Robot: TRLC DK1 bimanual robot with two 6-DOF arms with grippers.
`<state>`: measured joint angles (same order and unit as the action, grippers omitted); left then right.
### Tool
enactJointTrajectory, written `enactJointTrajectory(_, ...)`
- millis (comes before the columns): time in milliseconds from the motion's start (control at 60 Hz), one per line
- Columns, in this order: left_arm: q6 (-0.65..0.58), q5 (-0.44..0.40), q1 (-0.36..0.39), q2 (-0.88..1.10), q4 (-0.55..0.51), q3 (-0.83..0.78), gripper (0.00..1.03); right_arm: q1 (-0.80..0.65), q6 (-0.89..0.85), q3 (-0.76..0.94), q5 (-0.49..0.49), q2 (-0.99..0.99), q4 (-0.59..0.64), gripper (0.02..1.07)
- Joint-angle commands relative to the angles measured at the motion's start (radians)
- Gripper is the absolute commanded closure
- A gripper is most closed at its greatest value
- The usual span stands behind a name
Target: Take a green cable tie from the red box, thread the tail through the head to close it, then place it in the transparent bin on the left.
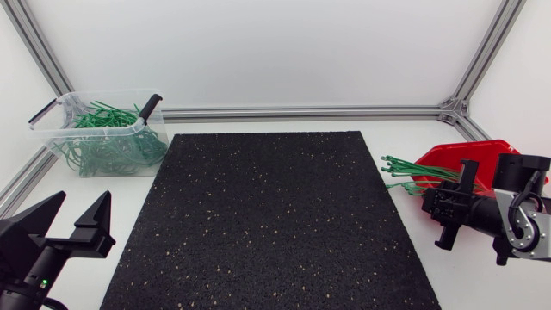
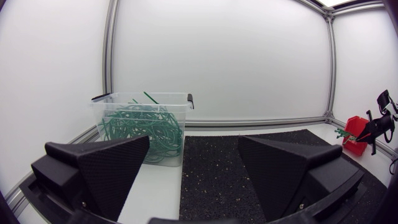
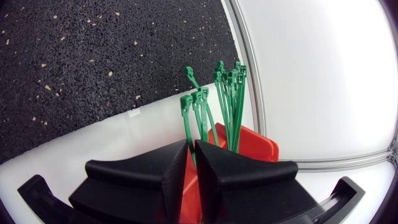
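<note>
Presently right gripper [image 3: 191,150] pinches a green cable tie [image 3: 187,121] over the red box [image 3: 258,146] at the table's right edge; left gripper [image 2: 194,143] gapes.

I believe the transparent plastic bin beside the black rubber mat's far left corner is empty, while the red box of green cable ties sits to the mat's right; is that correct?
Not quite: the transparent plastic bin is not empty; the head view shows it holding a tangle of green cable ties. The red box does sit right of the black rubber mat.
</note>
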<state>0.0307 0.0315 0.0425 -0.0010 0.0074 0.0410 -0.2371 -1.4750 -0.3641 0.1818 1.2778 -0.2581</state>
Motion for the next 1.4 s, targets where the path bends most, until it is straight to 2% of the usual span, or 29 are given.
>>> enactJointTrajectory(0, 0.023, 0.002, 0.007, 0.009, -0.024, -0.038, 0.04, 0.004, -0.031, 0.019, -0.005, 0.002, 0.0, 1.01)
enactJointTrajectory(133, 0.023, 0.002, 0.007, 0.009, -0.024, -0.038, 0.04, 0.004, -0.034, 0.022, -0.005, -0.015, 0.008, 1.01)
enactJointTrajectory(267, 0.023, 0.001, 0.007, 0.009, -0.024, -0.038, 0.04, -0.004, -0.034, 0.004, 0.008, -0.098, 0.089, 1.01)
enactJointTrajectory(650, 0.026, -0.002, 0.011, 0.006, -0.024, -0.038, 0.04, -0.051, 0.079, -0.208, 0.12, -0.322, 0.419, 1.01)
enactJointTrajectory(800, 0.032, -0.002, 0.013, 0.004, -0.024, -0.038, 0.04, -0.062, 0.177, -0.358, 0.202, -0.342, 0.612, 1.01)
enactJointTrajectory(967, 0.032, -0.002, 0.013, -0.001, -0.024, -0.038, 0.04, -0.048, 0.298, -0.453, 0.234, -0.411, 0.686, 1.01)
enactJointTrajectory(1150, 0.032, -0.004, 0.014, -0.008, -0.024, -0.038, 0.04, 0.044, 0.39, -0.61, 0.217, -0.44, 0.928, 1.01)
enactJointTrajectory(1383, 0.029, -0.004, 0.01, -0.01, -0.023, -0.038, 0.04, 0.225, 0.49, -0.773, 0.219, -0.423, 1.165, 1.01)
